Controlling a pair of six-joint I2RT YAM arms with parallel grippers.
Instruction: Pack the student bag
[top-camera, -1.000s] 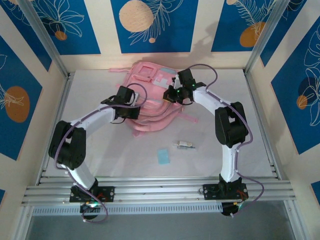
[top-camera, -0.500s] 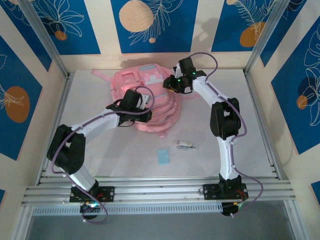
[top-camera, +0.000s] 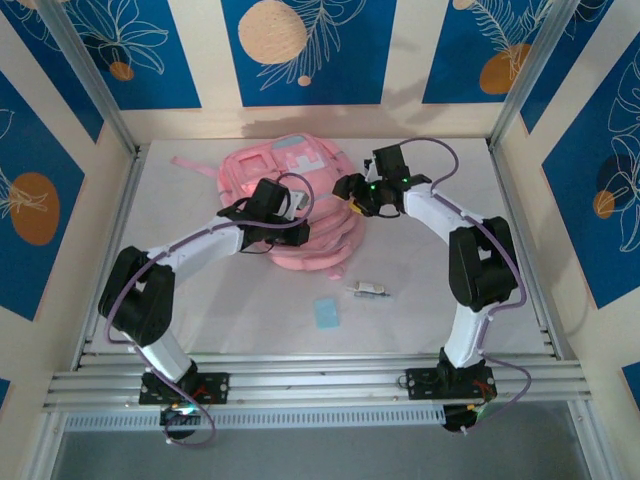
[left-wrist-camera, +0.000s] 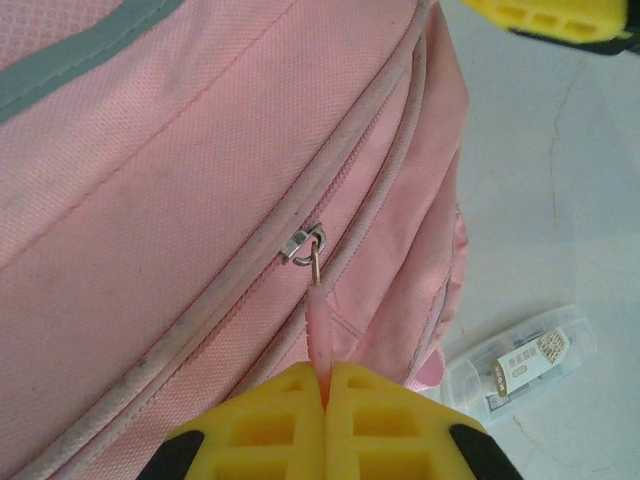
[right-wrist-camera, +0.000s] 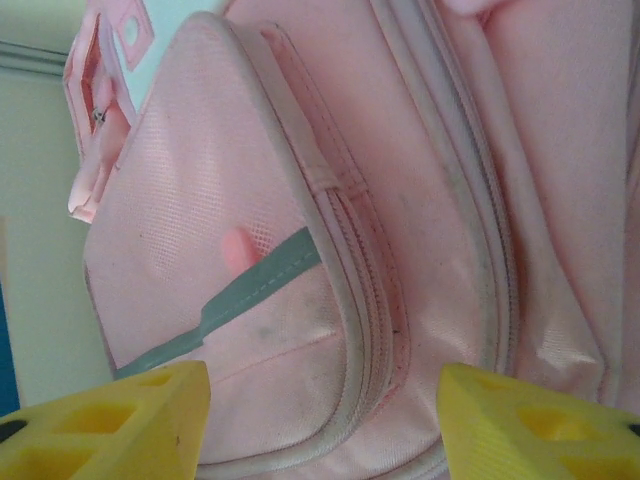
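Pinching the slim pink zipper pull of the woven student bag, left jaws clamp; right jaws gape.

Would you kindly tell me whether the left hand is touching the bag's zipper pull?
Touching. The left wrist view shows the left hand pinched shut on the pink zipper pull.

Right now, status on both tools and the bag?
Left tool shut on zipper pull. Right tool open beside student bag. Nothing blocking; clear case, blue card lie apart from bag.
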